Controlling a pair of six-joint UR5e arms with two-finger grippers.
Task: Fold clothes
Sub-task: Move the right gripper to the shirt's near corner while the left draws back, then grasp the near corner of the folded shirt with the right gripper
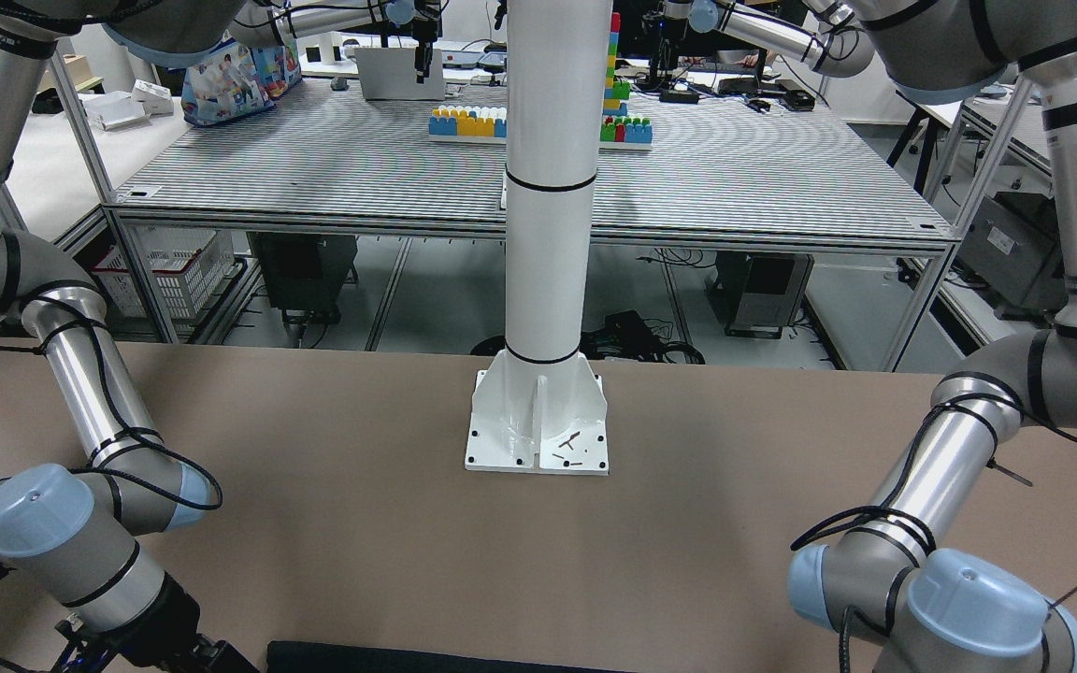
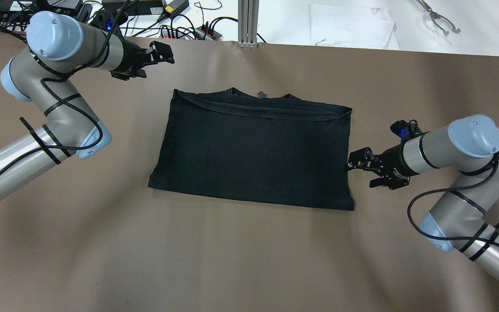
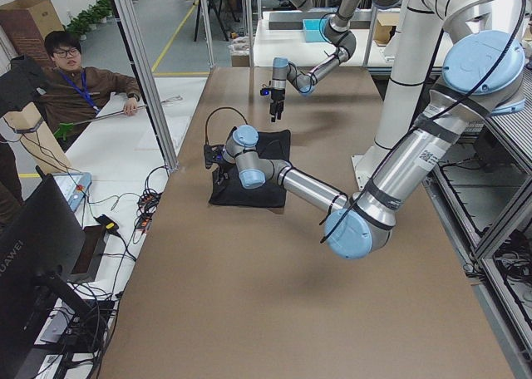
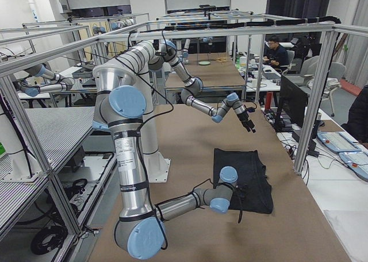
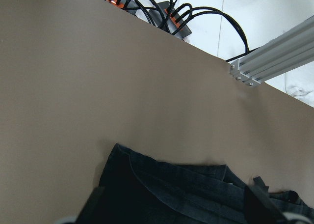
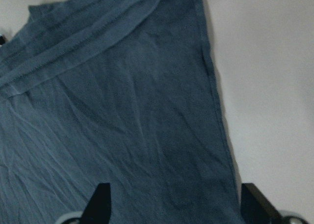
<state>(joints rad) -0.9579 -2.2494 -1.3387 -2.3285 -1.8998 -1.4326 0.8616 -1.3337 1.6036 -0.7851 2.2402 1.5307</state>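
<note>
The black shirt (image 2: pixel 254 151) lay flat as a broad folded rectangle on the table (image 2: pixel 249 260), midway along its length and closer to the far edge than to the robot's edge. Its neckline was turned toward that far edge, with a hemmed band of cloth lying loosely across the far side.

The chief risk I judged to be a partial grab. The fabric looked thin and was stacked in layers, so jaws closing at the side edge could pinch only the top layer and peel the stack open when lifted. The loose band could also slide or bunch if one side were pulled harder than the other, leaving a skewed fold.

The right gripper (image 2: pixel 360 173) sat well above the shirt's right side edge, nearer the robot-side corner. Its jaws were spread wide and held nothing. In the wrist view the edge of the cloth ran between them, with one fingertip well above the edge.

The left gripper (image 2: pixel 165 52) hung apart from the cloth, beyond the shirt's far left corner toward the table's far edge. Its jaws were also wide open and empty, and a descent from there would probably miss the corner.
</note>
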